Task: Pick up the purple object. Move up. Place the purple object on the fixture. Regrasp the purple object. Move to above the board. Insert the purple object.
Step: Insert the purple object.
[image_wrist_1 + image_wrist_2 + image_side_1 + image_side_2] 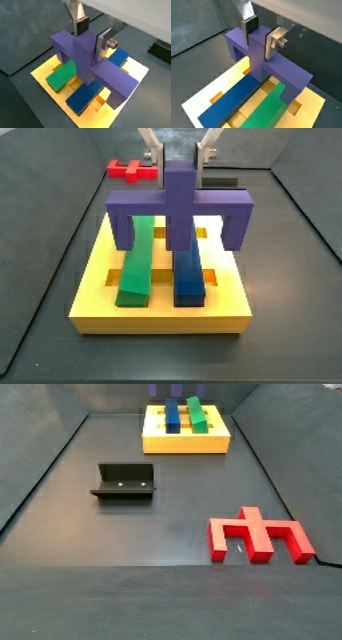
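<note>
Purple object [179, 200] in gripper [178, 166] jaws, one board [163, 298], two bars

Gripper [179, 163] and purple object [179, 203] above board [160, 308], fixture [126, 481] well apart

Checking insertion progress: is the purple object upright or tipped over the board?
Upright: the purple object hangs legs-down over the board, its stem clamped by the gripper.
</note>
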Robot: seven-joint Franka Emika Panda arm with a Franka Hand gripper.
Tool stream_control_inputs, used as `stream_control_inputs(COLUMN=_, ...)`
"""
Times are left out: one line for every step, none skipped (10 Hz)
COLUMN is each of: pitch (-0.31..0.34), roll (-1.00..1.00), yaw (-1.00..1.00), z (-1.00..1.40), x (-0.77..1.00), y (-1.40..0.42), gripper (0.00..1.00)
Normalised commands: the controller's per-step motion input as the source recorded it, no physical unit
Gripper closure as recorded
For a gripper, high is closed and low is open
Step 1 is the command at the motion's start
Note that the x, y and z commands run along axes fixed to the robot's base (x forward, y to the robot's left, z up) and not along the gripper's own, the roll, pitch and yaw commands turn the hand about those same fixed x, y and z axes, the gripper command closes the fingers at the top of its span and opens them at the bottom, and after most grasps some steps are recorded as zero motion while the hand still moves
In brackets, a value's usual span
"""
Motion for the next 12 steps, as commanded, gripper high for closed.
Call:
stream_control_inputs(pitch=-0.153, roll=-0.15, yaw=0.0, z=-0.36, x=0.0, y=0.08, gripper=1.0)
stream_control_inputs(pitch=-0.146, roll=-0.15, yaw=0.0, z=-0.33, x=0.0, y=0.08, gripper=1.0)
stream_control_inputs(pitch=-0.133, roll=-0.14, yaw=0.0, z=-0.34, x=0.0, y=0.09, gripper=1.0)
stream_control_inputs(pitch=-0.083, roll=-0.09, yaw=0.0, z=-0.19, x=-0.09, y=0.1, gripper=1.0)
stream_control_inputs(pitch=-0.031, roll=-0.04, yaw=0.0, z=-0.04, x=-0.29, y=0.07, gripper=1.0)
stream_control_inputs(pitch=-0.029, roll=-0.03, yaw=0.0, z=-0.01, x=-0.29, y=0.0, gripper=1.0)
stream_control_inputs(pitch=-0.027, roll=-0.03, yaw=0.0, z=0.0, x=-0.31, y=0.0, gripper=1.0)
stream_control_inputs(pitch=-0.004, roll=0.0, yaw=0.0, z=0.0, x=-0.38, y=0.0, gripper=1.0)
stream_control_inputs(pitch=-0.043, roll=0.0, yaw=0.0, z=-0.04, x=-0.13, y=0.0, gripper=1.0)
stream_control_inputs(pitch=-0.044, roll=0.0, yaw=0.01, z=-0.16, x=0.0, y=0.0, gripper=1.0)
stream_control_inputs(pitch=-0.037, roll=0.0, yaw=0.03, z=-0.09, x=0.0, y=0.0, gripper=1.0)
stream_control_inputs(pitch=0.0, roll=0.0, yaw=0.03, z=0.0, x=0.19, y=0.0, gripper=1.0)
